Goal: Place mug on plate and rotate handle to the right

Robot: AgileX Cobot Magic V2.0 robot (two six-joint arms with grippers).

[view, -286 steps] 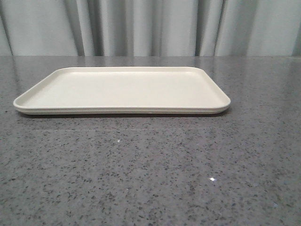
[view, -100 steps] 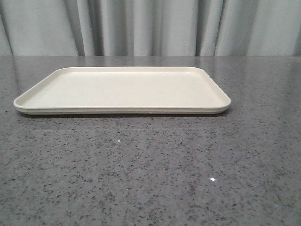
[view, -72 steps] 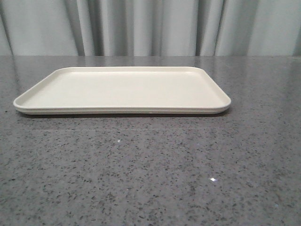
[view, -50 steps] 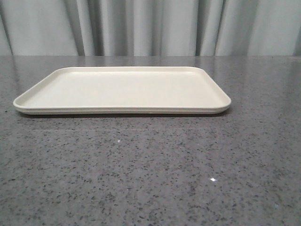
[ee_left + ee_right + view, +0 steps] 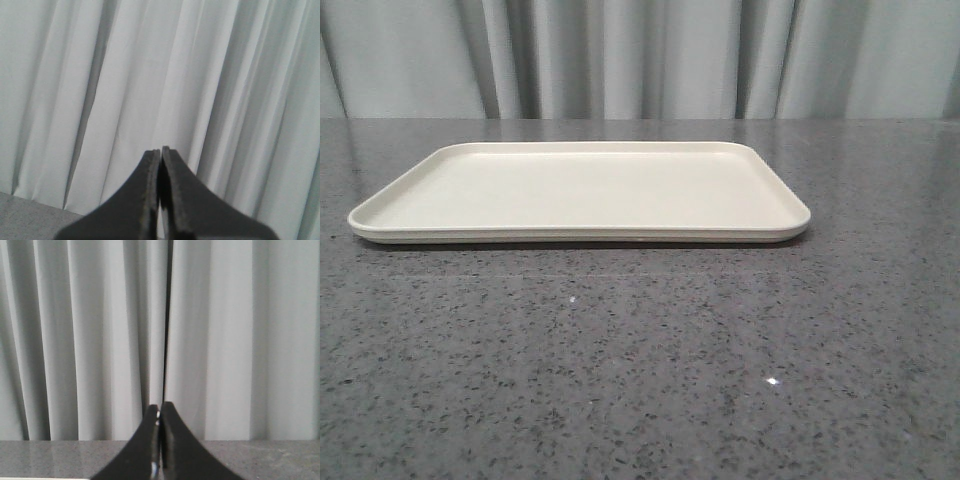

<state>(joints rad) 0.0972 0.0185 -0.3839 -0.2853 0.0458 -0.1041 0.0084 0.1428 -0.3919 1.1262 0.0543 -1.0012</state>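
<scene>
Mug: not visible in any of the three views, so I cannot tell where it stands; neither end effector carries it.
Plate [image 5: 580, 190]: lies flat on the grey speckled worktop [image 5: 640, 360] with nothing on it. No arm shows in the front view, so its place relative to either end effector cannot be read from there.
Left end effector [image 5: 161, 192]: fingers pressed together with nothing between them, pointing at the pale curtain [image 5: 160, 75]; a corner of worktop shows low beside it.
Right end effector [image 5: 160, 440]: fingers likewise pressed together and holding nothing, aimed level at the curtain, a strip of worktop below and ahead of its tips (a sliver of pale rim at the frame's lower edge may be the plate, too small to be sure).
Step in hand: judged from this, the task is at its very start; finding and reaching the mug comes first.
Doing it well: spread the fingers before the approach, not at the mug. Grip the white body or the rim rather than the handle, so the handle stays free to be turned to the right once the mug is down.
Placement: aim for the plate's flat middle, well inside the low raised rim, so the base sits level.
Risk: a glossy mug may slip or twist in a loose pinch.
</scene>
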